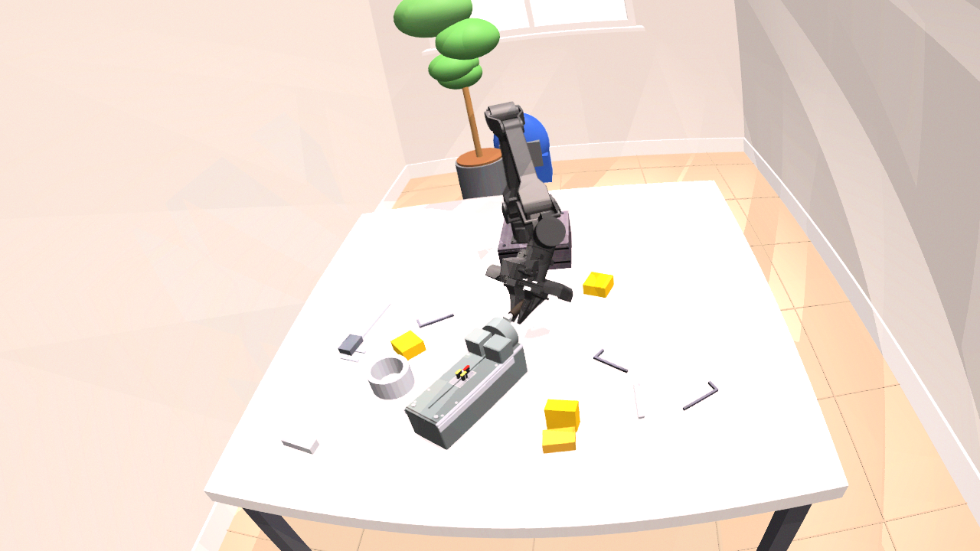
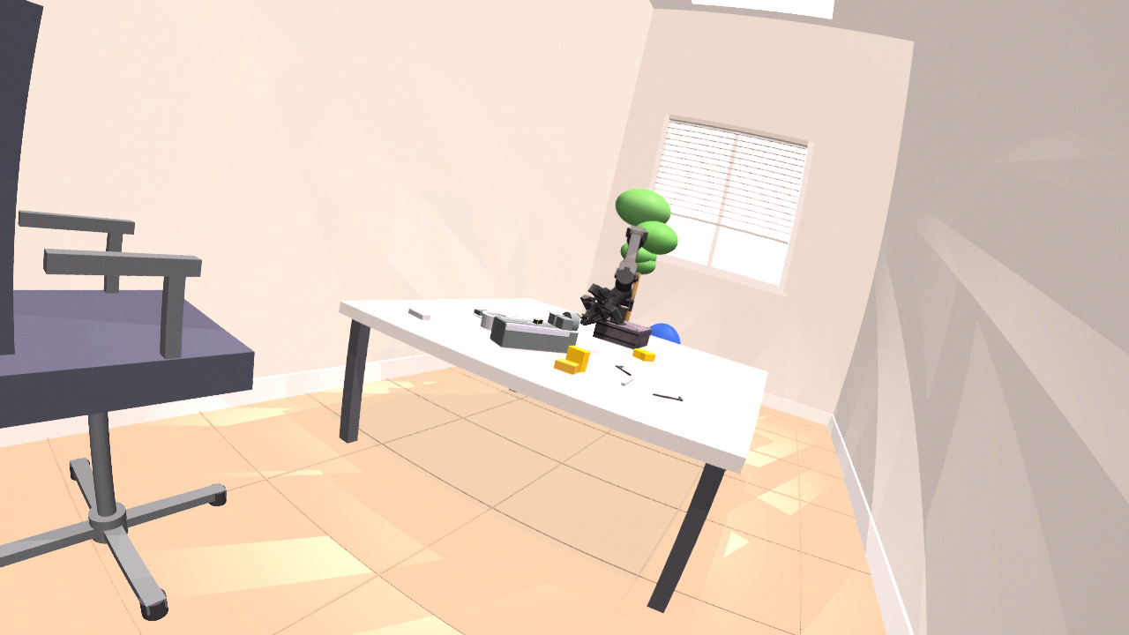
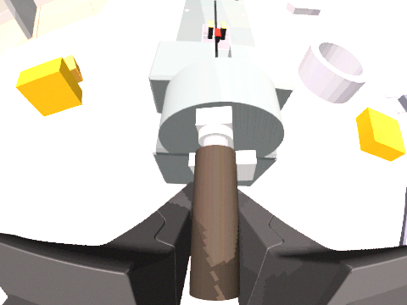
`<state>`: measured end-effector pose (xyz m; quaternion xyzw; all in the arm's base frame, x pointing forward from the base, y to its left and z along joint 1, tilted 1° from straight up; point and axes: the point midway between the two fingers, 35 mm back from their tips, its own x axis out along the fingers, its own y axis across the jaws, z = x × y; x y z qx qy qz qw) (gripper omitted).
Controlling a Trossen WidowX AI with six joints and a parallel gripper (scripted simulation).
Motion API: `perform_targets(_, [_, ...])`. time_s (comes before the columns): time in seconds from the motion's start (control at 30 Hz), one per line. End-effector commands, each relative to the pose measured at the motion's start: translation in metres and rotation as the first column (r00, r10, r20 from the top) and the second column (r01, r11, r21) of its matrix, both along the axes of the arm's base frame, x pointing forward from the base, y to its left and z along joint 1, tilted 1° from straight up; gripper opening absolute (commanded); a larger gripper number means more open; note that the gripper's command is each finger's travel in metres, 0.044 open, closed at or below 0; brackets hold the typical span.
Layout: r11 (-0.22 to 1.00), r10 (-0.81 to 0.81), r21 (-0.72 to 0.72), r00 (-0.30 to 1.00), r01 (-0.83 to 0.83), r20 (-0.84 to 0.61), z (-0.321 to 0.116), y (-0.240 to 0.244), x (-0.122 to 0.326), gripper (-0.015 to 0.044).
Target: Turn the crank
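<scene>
The handle (image 1: 516, 309) (image 3: 215, 220) is clamped in the gripper (image 1: 517, 314) (image 3: 210, 191), presumably so the crank can be turned. By it, the pointer (image 1: 466, 368) (image 3: 218, 32) is probably being levelled with the marks (image 1: 462, 374) (image 3: 210, 30).

Office-like room, swivel armchair (image 2: 126, 332), potted tree (image 1: 468, 116) (image 2: 643, 208)
</scene>
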<state>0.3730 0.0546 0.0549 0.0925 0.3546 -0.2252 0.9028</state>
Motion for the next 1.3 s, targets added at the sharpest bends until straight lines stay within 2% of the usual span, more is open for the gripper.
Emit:
perform_targets(0.0, [1.0,0.013,0.012,1.0,-0.013,0.003,-0.002,0.008,0.004,0.0])
perform_targets(0.7, [1.0,0.013,0.014,1.0,-0.013,0.004,-0.025,0.022,0.012,0.0])
perform_targets(1.27, [1.0,0.013,0.013,1.0,-0.013,0.003,-0.05,0.015,0.01,0.0])
